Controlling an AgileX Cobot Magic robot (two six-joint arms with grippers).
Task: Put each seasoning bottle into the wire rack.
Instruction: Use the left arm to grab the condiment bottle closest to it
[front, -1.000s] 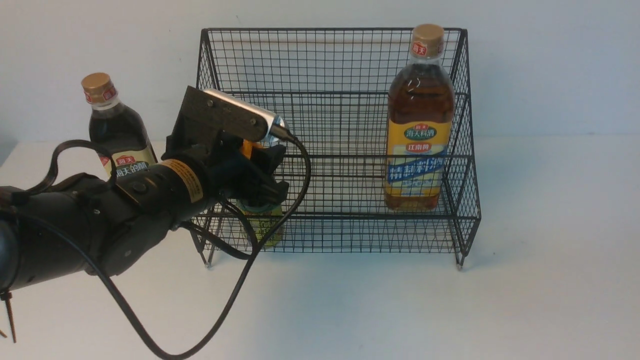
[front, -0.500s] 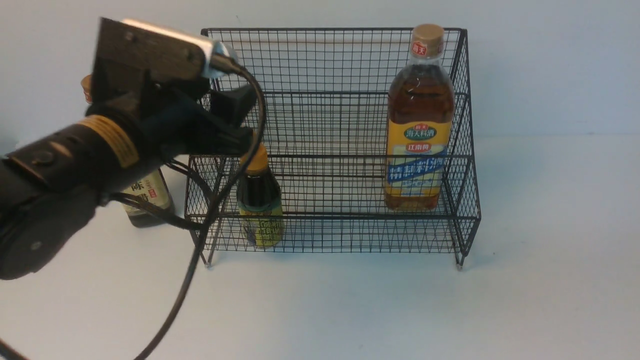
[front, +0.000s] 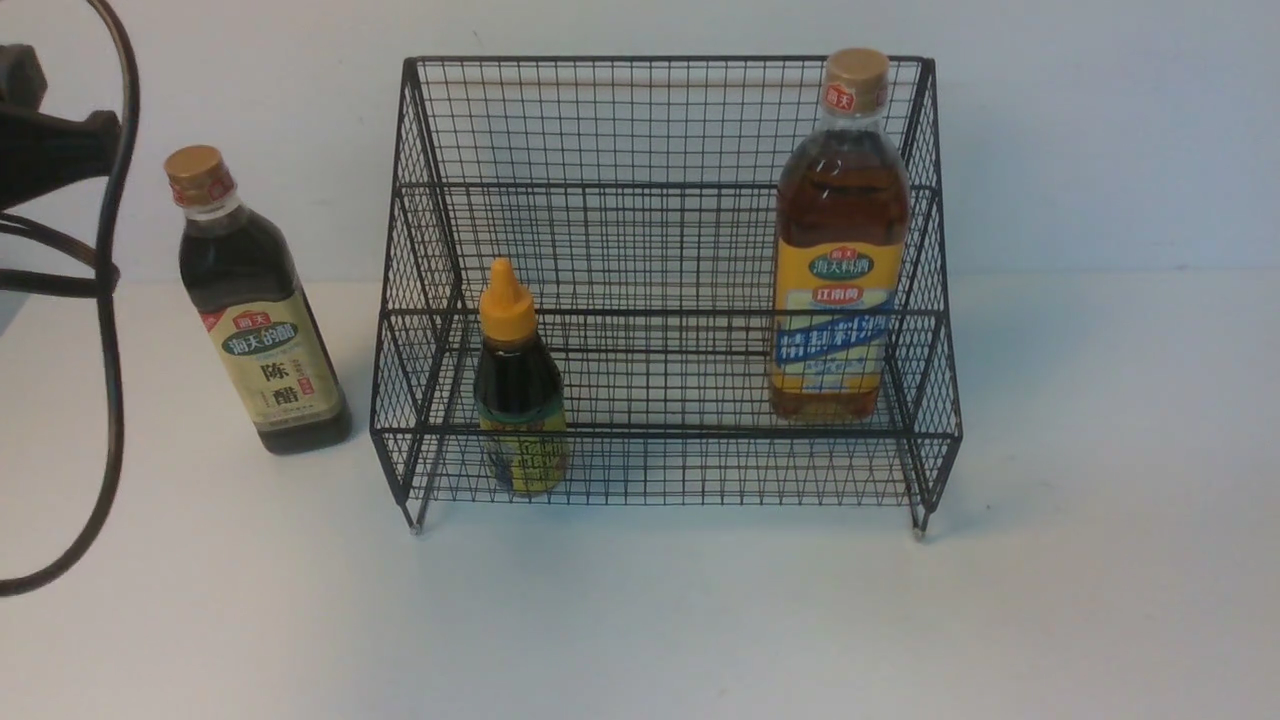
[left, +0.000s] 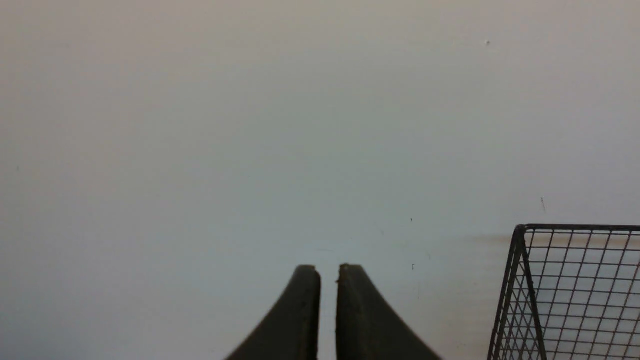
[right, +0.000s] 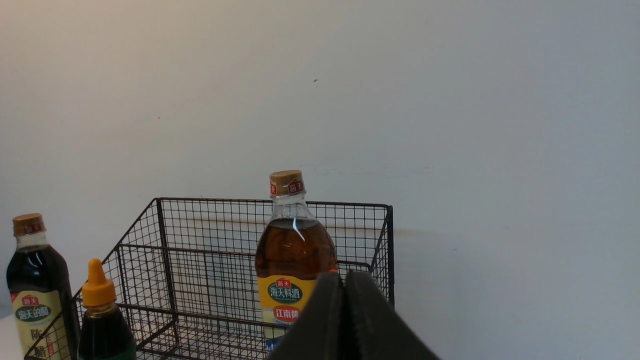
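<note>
Looking ahead, I see the small bottle (front: 520, 390) and the amber bottle (front: 838, 250) upright in the rack (front: 660, 130), at its left and right. The tall dark bottle (front: 258, 320) stands outside, just left of it. My left claw (left: 328, 272) is nearly together and my right claw (right: 344, 280) pressed together, both empty.

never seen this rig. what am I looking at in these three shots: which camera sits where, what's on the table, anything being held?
This is a two-armed robot working at a white table. The wide shot comes from a camera between the arms, looking forward. The other two come from a camera on each wrist, so the dark wedges in them are the left gripper and the right gripper. Both have their fingers together, or nearly so, and hold nothing. On the table stands a black wire rack. Inside it are a small orange-capped bottle on the left and a large amber bottle on the right. A tall dark bottle stands outside, left of the rack.
</note>
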